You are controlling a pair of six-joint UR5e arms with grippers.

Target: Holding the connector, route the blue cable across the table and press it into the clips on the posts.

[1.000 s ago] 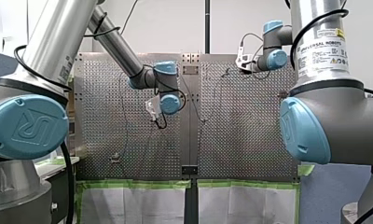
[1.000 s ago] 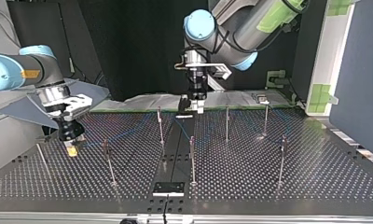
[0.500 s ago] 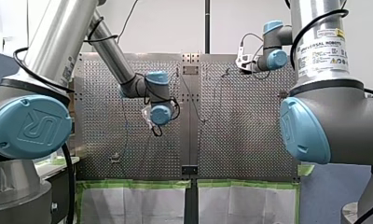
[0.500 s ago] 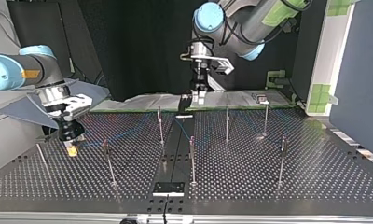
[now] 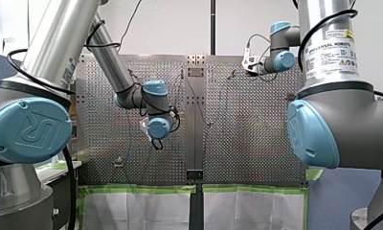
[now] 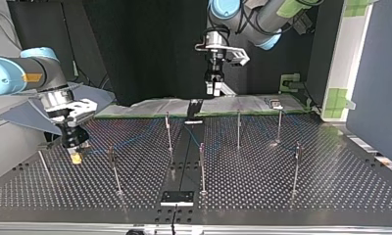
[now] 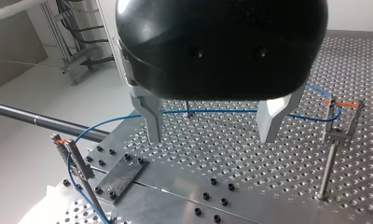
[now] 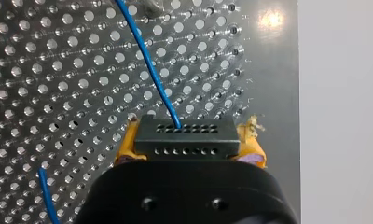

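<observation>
1. The left gripper [image 7: 212,122] hangs above the table [image 7: 250,161]. Its two pale, wedge-tipped metal fingers [image 7: 153,116] are spread wide, with nothing between them and nothing touching them.
2. The right gripper [image 8: 188,148] is clamped on the connector [image 8: 183,133], a black rectangular block with two rows of small holes. Frayed yellow pads [image 8: 128,144] pinch it from both sides. In the top view it sits low over the table at the left.
3. The blue cable [image 8: 149,65], thin and smooth, enters the connector's upper row of holes and runs away across the table. In the left wrist view it stretches beyond the open fingers.
4. The table is bright metal drilled in a regular grid. It is made of two panels joined along a middle seam, where a small dark plate [image 6: 177,198] is bolted.
5. In the top view seven slim upright metal posts [image 6: 201,166] appear to stand, though the far-left one is faint.
6. In the left wrist view two posts carry clips [image 7: 337,135] with orange tips, and the cable runs past each.
</observation>
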